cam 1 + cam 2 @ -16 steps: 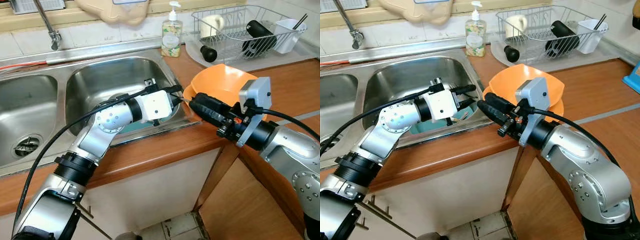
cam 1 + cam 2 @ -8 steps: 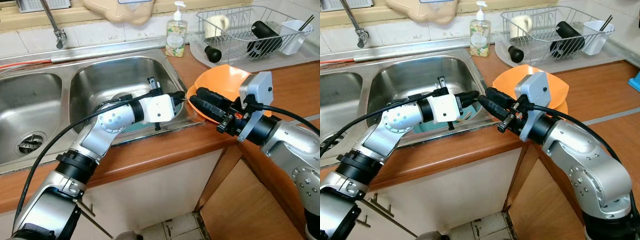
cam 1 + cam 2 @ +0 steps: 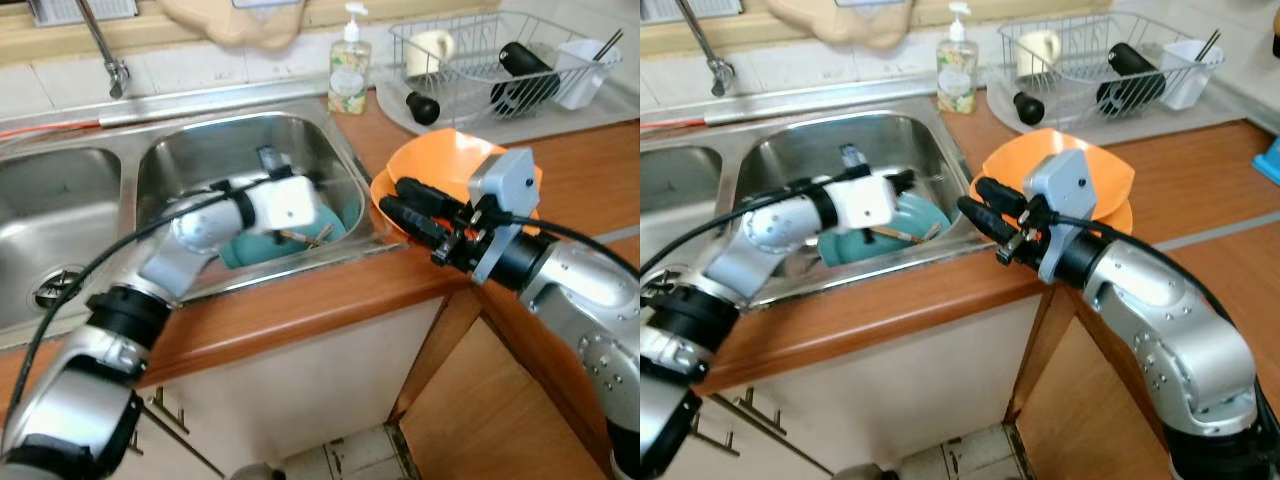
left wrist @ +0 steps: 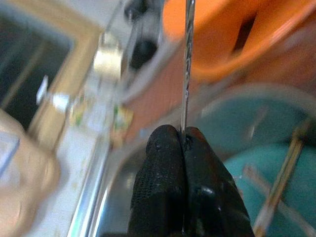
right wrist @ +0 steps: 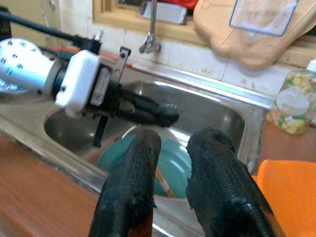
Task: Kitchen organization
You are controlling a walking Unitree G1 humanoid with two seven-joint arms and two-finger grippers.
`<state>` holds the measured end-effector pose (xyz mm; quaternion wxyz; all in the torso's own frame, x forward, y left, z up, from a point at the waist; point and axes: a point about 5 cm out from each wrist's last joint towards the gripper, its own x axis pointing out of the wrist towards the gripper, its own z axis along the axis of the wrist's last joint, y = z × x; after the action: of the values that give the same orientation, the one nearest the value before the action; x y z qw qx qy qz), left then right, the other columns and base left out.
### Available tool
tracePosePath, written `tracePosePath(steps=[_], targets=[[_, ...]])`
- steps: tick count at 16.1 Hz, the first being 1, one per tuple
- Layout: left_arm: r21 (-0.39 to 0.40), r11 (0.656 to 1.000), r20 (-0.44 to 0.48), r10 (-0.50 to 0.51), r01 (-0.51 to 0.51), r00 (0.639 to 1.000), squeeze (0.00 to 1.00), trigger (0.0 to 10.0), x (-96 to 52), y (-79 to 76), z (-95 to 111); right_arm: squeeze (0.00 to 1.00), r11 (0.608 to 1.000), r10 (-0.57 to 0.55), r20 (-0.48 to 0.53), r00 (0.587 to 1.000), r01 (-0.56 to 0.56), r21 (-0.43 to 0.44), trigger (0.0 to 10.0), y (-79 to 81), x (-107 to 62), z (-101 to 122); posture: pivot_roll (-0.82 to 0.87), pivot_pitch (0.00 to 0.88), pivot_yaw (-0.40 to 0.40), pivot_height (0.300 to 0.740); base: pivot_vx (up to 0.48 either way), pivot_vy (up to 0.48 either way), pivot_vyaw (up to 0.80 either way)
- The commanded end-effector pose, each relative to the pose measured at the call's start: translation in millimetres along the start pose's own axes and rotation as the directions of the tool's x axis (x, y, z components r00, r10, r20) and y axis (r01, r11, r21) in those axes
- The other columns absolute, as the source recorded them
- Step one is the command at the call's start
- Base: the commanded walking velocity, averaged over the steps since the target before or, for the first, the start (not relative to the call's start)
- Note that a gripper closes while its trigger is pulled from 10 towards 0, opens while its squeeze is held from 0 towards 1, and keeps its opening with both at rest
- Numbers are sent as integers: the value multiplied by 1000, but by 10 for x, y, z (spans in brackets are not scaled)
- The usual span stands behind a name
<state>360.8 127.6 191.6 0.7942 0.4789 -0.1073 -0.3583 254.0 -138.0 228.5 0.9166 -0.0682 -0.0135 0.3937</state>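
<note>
My left gripper [image 4: 183, 143] is over the right sink basin [image 3: 200, 165], fingers pressed together on a thin metal rod [image 4: 187, 64]. The left wrist view shows that pinch plainly, with the rod running up past the orange bowl [image 3: 440, 165]; in the head views that arm is blurred and I cannot make out the rod at all. What the rod is, I cannot tell.

The teal bowl [image 3: 910, 222] sits in the basin with a couple of chopsticks [image 3: 902, 236] lying across it. In the right wrist view it shows as a round teal rim [image 5: 173, 163] just beyond my right fingers [image 5: 133, 173], with the left gripper [image 5: 155, 112] above it.

My right gripper [image 3: 400, 200] hangs at the sink-side rim of the orange bowl, which rests on an orange plate [image 3: 1120, 215]. Its fingers stand slightly apart, holding nothing.

The head views also show the soap bottle [image 3: 347, 62] behind the sink and the wire dish rack [image 3: 480, 60] at the back right, carrying a cup, a black bottle and a white holder.
</note>
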Motion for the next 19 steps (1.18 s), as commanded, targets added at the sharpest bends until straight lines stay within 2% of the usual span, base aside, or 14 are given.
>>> tracePosePath(steps=[1,4,5,6,9,10,11,13,15,17,19], targets=[[15,1000,-64,23,-22,998,0,0,-15,70,-102,0,1000,17,0,1000,-17,-24,10000,55,16,6,-104,0,47,740,0,0,0],[-9,1000,-227,-2,0,974,0,0,19,73,-349,0,999,24,-36,999,-26,-45,10000,121,56,-60,-109,0,45,740,0,0,0],[-16,1000,-250,-12,8,968,0,2588,27,68,-375,0,999,22,-41,999,-24,-49,10000,121,58,-66,-112,0,45,740,0,0,0],[-25,999,-296,-41,35,954,0,9882,45,35,-431,0,998,18,-55,998,-21,-56,10000,119,61,-84,-117,0,41,740,0,0,0],[-99,991,-386,-117,85,915,0,10000,72,-91,-558,0,998,-4,-89,996,-2,-69,10000,101,81,-119,-129,0,39,740,0,0,0],[-127,984,-425,-166,123,890,965,10000,58,-161,-616,0,997,-12,-97,995,5,-76,10000,109,96,-123,-137,0,48,740,0,0,0],[-136,980,-439,-189,142,879,1000,10000,48,-193,-639,0,997,-15,-101,995,7,-79,10000,118,94,-131,-139,0,51,740,0,0,0],[-169,973,-452,-219,158,865,1000,10000,28,-247,-677,0,997,-29,-100,995,22,-72,10000,123,84,-141,-139,0,52,740,0,0,0],[-193,972,-445,-208,133,871,1000,10000,22,-253,-687,0,997,-54,-92,994,48,-66,10000,83,83,-123,-139,0,52,740,0,0,0],[-199,972,-439,-203,125,875,1000,10000,19,-241,-687,0,993,-97,-91,991,91,-71,10000,1,88,-102,-135,0,42,740,0,0,0],[-215,974,-402,-157,74,902,1000,10000,19,-149,-654,0,975,-222,-83,971,218,-50,10000,-227,73,-44,-135,0,41,740,0,0,0]])
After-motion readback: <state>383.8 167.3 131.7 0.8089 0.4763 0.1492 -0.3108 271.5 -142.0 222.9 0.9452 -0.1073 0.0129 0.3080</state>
